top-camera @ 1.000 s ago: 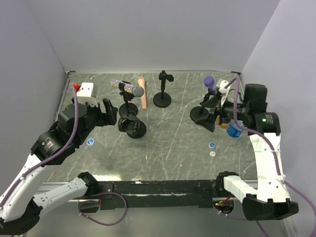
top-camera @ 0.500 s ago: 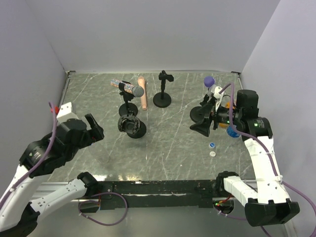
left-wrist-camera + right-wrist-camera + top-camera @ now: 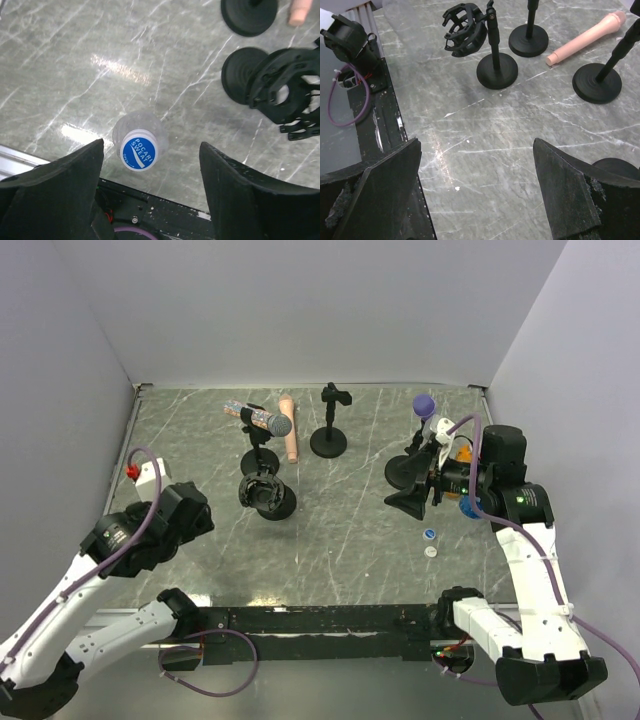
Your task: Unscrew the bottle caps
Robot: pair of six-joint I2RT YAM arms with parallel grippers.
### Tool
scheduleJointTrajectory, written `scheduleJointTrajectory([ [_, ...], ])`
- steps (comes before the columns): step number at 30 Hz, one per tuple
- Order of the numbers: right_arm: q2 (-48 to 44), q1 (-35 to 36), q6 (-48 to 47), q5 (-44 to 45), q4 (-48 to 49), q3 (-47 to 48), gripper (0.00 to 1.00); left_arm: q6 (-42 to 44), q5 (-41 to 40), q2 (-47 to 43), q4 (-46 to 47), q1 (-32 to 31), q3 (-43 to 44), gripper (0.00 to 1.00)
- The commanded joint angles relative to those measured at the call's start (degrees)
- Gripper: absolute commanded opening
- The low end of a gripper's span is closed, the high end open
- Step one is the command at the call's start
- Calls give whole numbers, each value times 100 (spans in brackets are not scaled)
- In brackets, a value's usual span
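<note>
Grey-green stone with thin white lines all over for the table top (image 3: 350, 530), shiny in a few spots. Pale, plain walls (image 3: 300, 310) at the back and on both sides. Black microphone stands (image 3: 329, 442) with round feet in the back half, and a pink microphone (image 3: 289, 430) lying flat among them. A purple microphone head (image 3: 424, 405) up on the right.

Near the left front edge, a small clear bottle (image 3: 142, 122) standing up, seen from right above. On top of it a round blue cap (image 3: 139, 150) with white letters and a thin white ring around it. Far over on the right side, two more caps lying on the stone, close together — a loose blue cap (image 3: 429, 534) and, just nearer the front, a whitish cap (image 3: 431, 551). Both tiny and round.

Left claw (image 3: 151, 145) open, with one black finger on each side of the clear bottle and a gap on both sides — holding nothing. Right claw (image 3: 476, 142) wide open too, over bare stone, with nothing between its fingers.
</note>
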Motion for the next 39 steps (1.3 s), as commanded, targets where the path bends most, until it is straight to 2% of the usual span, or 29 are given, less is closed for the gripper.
scheduleJointTrajectory([
  [1,-53,36,10,-172,156,-66,99,-159,262,-92,-235,32,-270,76],
  [9,-52,36,18,-181,130,-66,99,-115,201,31,-226,24,-517,57],
  [20,-26,27,19,-198,94,-57,99,-27,-1,119,-235,24,-323,52],
  [23,-26,27,10,-198,86,-74,99,-10,51,110,-235,32,-367,43],
  [25,-26,27,-25,-216,51,-74,99,69,104,102,-235,32,-376,31],
  [28,18,45,-157,-286,-90,-31,99,289,271,75,-235,32,-297,22],
  [33,220,430,-1148,-497,-950,250,99,1358,1051,102,-130,24,89,16],
  [35,229,772,-1561,-410,-1214,286,99,2105,1806,67,194,32,177,13],
  [39,133,1625,-2274,-225,-1190,111,99,3240,3957,92,1405,15,204,9],
])
